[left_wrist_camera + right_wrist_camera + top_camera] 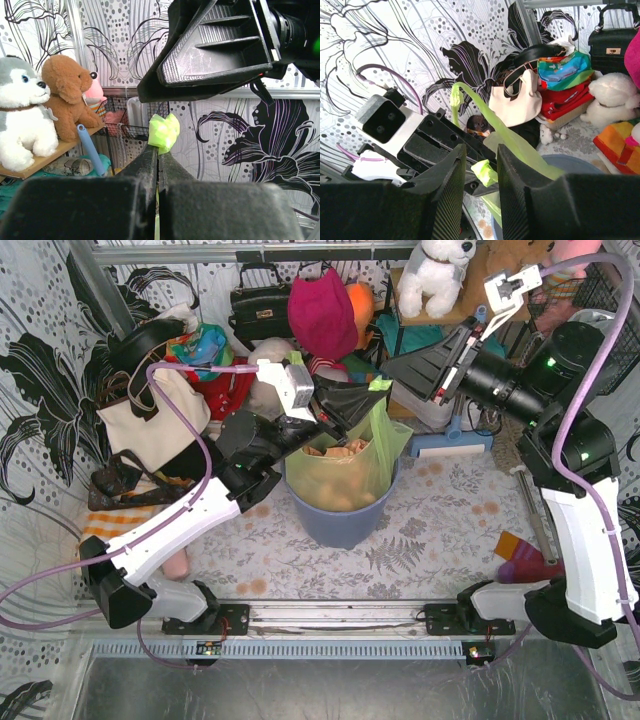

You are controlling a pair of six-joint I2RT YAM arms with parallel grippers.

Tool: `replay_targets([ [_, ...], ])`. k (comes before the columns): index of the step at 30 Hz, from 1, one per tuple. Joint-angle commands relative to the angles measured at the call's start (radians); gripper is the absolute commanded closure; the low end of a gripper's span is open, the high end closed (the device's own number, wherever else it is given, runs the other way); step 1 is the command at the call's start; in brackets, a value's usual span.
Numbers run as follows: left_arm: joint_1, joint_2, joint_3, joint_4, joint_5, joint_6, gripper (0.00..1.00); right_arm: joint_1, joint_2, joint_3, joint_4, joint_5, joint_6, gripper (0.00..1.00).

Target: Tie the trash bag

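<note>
The lime-green trash bag, with tan paper showing through, sits in the blue-grey bin. My left gripper is shut on one pulled-up corner of the bag, and a crumpled green tip sticks out past its closed fingertips. My right gripper is open right in front of it. In the right wrist view its fingers stand on either side of that green tip without touching it. A second twisted bag strand rises free beside the left gripper.
Behind the bin stand a cream tote, a black handbag, a magenta hat and plush toys on a shelf. A blue-handled brush lies at the right. A coloured block lies by the right arm.
</note>
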Motion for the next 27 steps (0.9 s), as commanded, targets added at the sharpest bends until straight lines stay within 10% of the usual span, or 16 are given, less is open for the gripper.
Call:
replay_targets([
  [1,0.007,-0.018,0.004,0.051,0.021,-0.001,1.0,0.004,0.024,0.068,-0.071,-0.036,-0.048,0.69],
  [11,0.007,0.0,0.032,0.042,0.036,-0.009,1.0,0.004,0.072,0.129,-0.18,-0.058,-0.092,0.65],
  [27,0.007,0.034,0.056,0.024,0.026,-0.008,1.0,0.004,0.069,0.131,-0.147,-0.097,-0.077,1.0],
])
